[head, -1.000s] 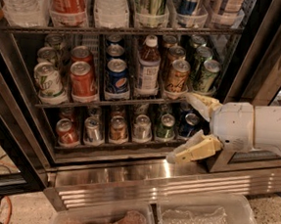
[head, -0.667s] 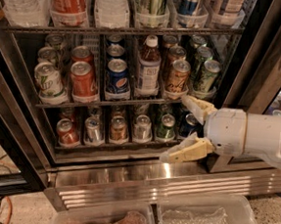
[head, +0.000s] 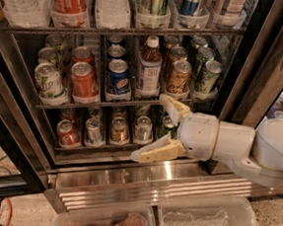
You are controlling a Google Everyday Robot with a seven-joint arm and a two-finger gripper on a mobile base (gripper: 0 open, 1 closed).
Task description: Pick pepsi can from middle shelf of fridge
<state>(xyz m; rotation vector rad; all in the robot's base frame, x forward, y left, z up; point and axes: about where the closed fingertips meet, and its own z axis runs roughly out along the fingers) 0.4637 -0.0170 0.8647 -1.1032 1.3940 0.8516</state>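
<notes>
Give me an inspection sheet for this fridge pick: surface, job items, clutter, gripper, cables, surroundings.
Surface: middle shelf, a wire rack with rows of cans.
Job's things: pepsi can upright at the front of its row, between a red cola can and a bottle; fridge has a ribbed steel base.
Clutter: brown-and-orange can and green cans further right in view; more cans on the rack below.
Gripper: gripper open, empty, in front of the lower rack, below and right of the pepsi can.
Cables: orange and black cables on the floor, lower left.
Surroundings: clear plastic bins below the fridge.
</notes>
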